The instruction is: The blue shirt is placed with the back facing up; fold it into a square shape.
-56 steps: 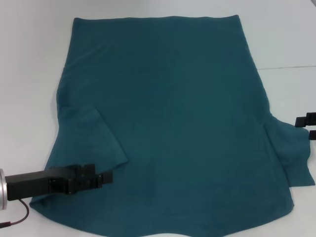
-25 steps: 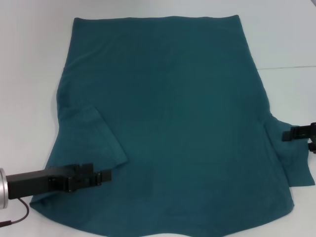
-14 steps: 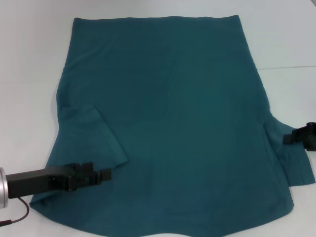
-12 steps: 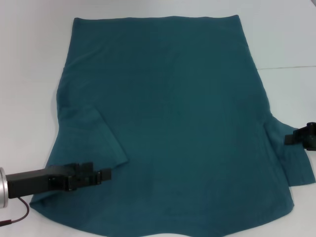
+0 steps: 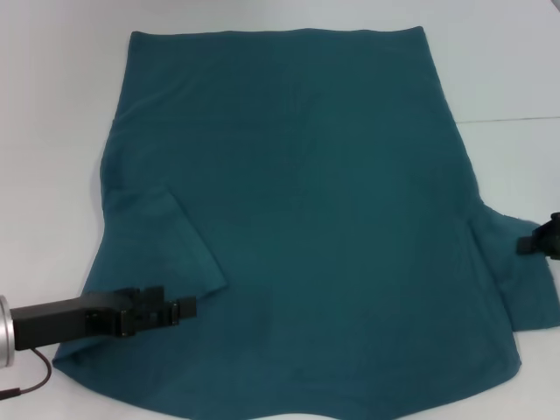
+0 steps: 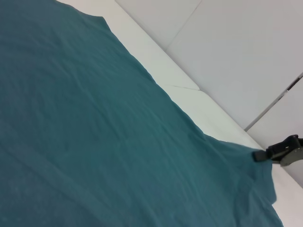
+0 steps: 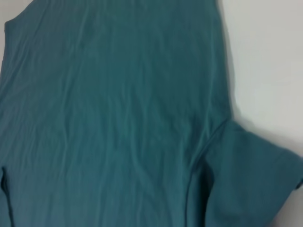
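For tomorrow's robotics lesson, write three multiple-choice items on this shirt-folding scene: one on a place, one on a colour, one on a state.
1. Where is the left claw?
A. over the near left corner of the shirt
B. at the far hem
C. off the table

2. What colour is the shirt?
A. red
B. dark teal-blue
C. white

3. How does the left sleeve lie?
A. spread outward
B. rolled up
C. folded in over the body

Answers:
1 A: the left claw sits over the near left of the blue shirt; the right claw is at the right sleeve.
2 B: plain teal cloth on the white table.
3 C: the left sleeve overlaps the body.
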Action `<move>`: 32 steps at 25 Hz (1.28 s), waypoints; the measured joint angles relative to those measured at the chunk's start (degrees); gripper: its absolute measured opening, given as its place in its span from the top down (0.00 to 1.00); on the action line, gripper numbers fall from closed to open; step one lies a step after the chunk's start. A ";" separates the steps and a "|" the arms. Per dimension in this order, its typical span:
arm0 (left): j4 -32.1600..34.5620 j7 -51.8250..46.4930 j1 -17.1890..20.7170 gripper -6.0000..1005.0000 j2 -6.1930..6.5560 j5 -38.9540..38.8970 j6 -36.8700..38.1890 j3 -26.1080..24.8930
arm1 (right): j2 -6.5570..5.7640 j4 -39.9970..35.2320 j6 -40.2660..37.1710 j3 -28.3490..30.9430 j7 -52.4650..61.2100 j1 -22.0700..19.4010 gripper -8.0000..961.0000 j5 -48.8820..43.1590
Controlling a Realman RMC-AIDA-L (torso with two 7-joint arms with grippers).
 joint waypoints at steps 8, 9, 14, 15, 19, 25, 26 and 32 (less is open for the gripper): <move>0.00 0.00 0.55 0.14 0.00 0.12 -0.08 -0.24 | -2.90 -0.63 0.16 -0.61 1.11 1.73 0.97 -3.68; 0.00 0.00 0.57 0.14 0.00 0.20 -0.09 -0.30 | -2.98 -0.87 0.37 -0.66 1.17 2.03 0.97 -4.09; 0.00 -0.02 0.69 0.14 0.00 0.29 -0.09 -0.36 | -3.03 -1.93 1.44 -1.19 1.57 4.60 0.97 -8.01; 0.00 -0.02 0.69 0.14 0.00 0.29 -0.09 -0.36 | -3.02 -1.97 1.56 -1.28 1.76 5.09 0.97 -8.84; 0.00 -0.60 0.88 0.14 0.07 0.32 -0.08 -0.38 | -2.86 -3.28 2.10 -1.33 2.97 6.36 0.97 -11.14; 0.00 -0.74 1.12 0.14 0.18 0.20 -0.08 -0.38 | -2.63 -5.40 2.15 -1.42 4.44 6.80 0.97 -10.98; 0.00 -0.74 1.12 0.14 0.18 0.18 -0.09 -0.38 | -2.60 -5.42 1.98 -1.42 4.55 6.95 0.97 -10.88; 0.00 -0.80 1.08 0.14 0.18 0.02 -0.75 -0.37 | -1.99 -4.95 -1.87 -3.07 5.05 8.71 0.97 -10.88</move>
